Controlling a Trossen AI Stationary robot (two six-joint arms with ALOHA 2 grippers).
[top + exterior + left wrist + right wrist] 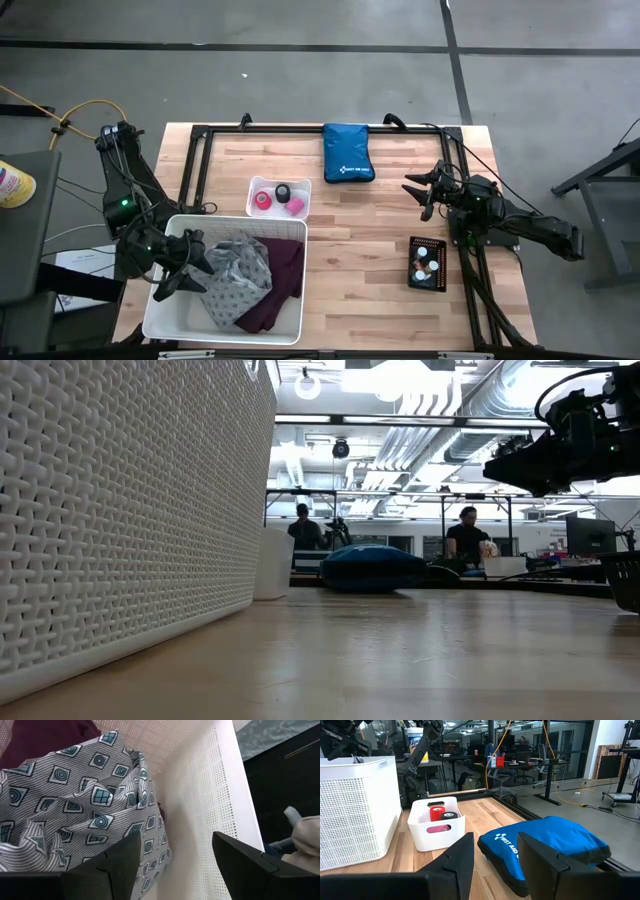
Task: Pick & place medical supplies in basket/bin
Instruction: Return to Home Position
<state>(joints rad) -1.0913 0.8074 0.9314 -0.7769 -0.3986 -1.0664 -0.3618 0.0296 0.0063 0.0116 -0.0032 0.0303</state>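
Note:
A large white basket at the table's near left holds a grey-white patterned cloth lying beside and partly over a purple cloth. My left gripper hovers open over the basket's left part. In its wrist view the patterned cloth lies below the fingers and nothing is between them. Pink and black tape rolls lie in a small white bin. White-capped vials stand in a small black basket. My right gripper waits open at the right, level above the table.
A blue zip pouch lies at the table's far middle, right in front of my right gripper. A black frame runs along the far and side edges. Bare wood lies between the basket and the black basket. People sit far behind the table.

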